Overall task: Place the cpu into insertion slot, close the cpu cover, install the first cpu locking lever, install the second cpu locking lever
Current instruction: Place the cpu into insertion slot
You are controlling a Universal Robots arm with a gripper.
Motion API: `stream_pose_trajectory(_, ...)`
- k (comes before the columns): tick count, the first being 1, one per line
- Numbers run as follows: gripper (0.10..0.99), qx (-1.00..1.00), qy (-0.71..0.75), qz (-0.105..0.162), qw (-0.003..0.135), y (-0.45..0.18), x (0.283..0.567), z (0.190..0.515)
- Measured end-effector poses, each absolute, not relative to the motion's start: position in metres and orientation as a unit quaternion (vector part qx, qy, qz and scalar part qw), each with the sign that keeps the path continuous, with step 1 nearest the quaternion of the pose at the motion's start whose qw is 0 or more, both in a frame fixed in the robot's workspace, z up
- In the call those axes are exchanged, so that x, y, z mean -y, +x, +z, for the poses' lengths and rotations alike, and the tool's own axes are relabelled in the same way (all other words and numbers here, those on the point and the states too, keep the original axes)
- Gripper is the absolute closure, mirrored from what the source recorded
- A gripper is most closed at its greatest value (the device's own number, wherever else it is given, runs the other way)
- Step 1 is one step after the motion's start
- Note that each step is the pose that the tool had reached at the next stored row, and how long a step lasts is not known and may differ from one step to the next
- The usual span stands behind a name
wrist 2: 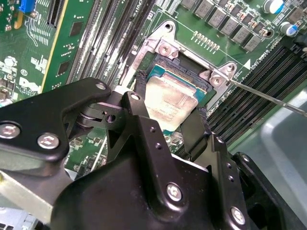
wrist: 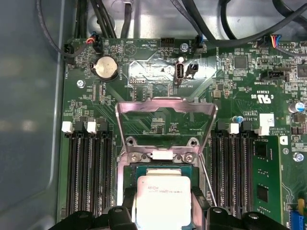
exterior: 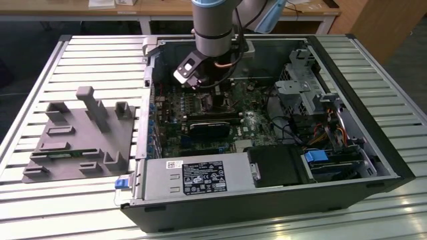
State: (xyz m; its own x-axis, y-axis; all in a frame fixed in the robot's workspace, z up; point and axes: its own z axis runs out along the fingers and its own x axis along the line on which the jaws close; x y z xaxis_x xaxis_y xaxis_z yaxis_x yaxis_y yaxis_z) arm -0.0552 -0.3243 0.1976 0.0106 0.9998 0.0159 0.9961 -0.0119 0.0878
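Tool (wrist: 164, 197) tight on cpu (wrist 2: 170, 98) in insertion slot (wrist 2: 165, 71), between memory slots (wrist: 88, 172), cpu cover (wrist: 165, 103) up.

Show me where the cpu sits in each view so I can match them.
Exterior view: too small to tell; it should be under the tool, over the green board.
Second wrist view: the cpu, clamped between the tool's black fingers.
First wrist view: the cpu, between those fingers, beside the raised cpu cover.
Shared landmark: the black memory slots flanking it.
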Motion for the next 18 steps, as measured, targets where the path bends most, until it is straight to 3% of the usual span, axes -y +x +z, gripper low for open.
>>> stream_pose_trajectory(18,0.549,-0.7,0.713,0.039,0.023,-0.0568,0.3233,0.1956)
